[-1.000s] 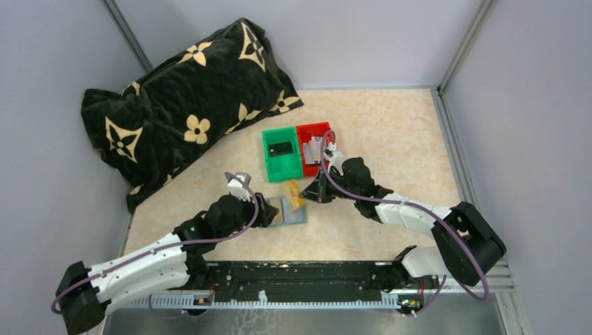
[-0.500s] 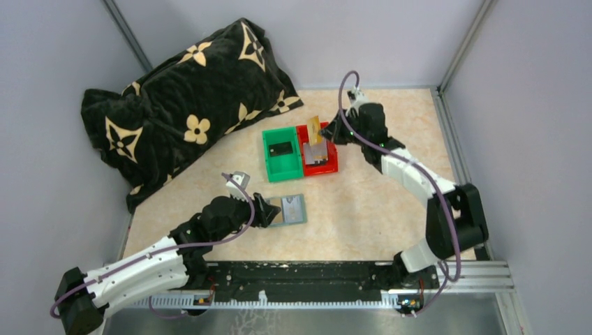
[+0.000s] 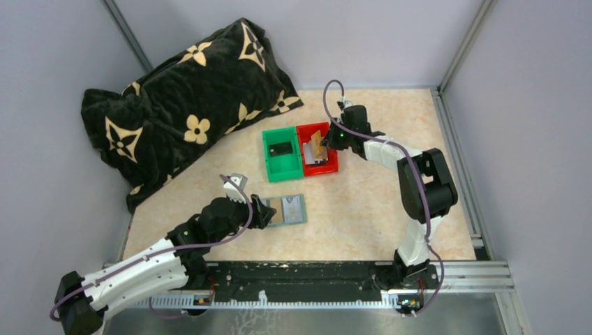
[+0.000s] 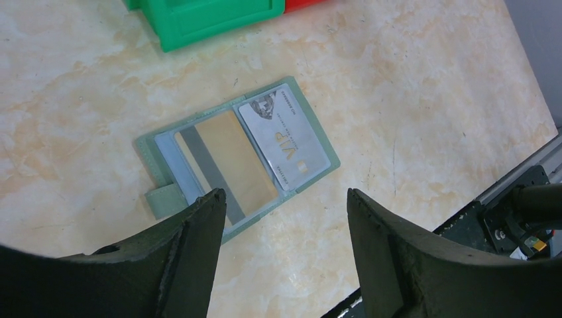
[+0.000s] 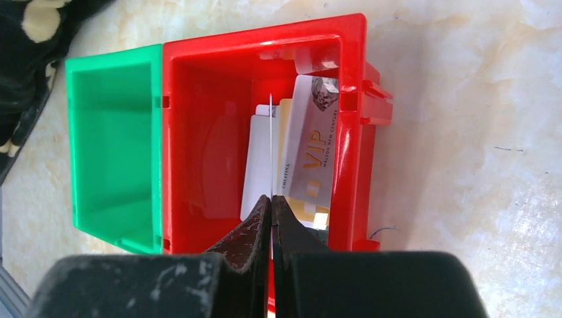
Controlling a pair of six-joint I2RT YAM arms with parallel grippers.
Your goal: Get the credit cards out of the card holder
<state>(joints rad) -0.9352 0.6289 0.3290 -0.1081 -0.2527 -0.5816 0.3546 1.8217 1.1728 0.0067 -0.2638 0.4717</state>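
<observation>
The sage card holder (image 3: 293, 209) lies open on the table and shows in the left wrist view (image 4: 169, 199) with a gold card (image 4: 228, 159) and a silver VIP card (image 4: 285, 136) in its pockets. My left gripper (image 3: 266, 211) is open and empty, just above the holder's near edge (image 4: 285, 193). My right gripper (image 3: 329, 138) is shut on a gold credit card (image 3: 317, 143), seen edge-on in the right wrist view (image 5: 271, 146), and holds it upright inside the red bin (image 3: 334, 162). Several cards (image 5: 311, 156) lie in that bin (image 5: 199, 132).
A green bin (image 3: 266, 157) stands against the red bin's left side, with a dark item inside; it also shows in the right wrist view (image 5: 112, 139). A large black flowered pillow (image 3: 181, 98) lies at the back left. Grey walls enclose the table.
My right gripper has carried the gold card from beside the card holder up to the red bin and lowered it in. My left gripper has stayed by the holder.
</observation>
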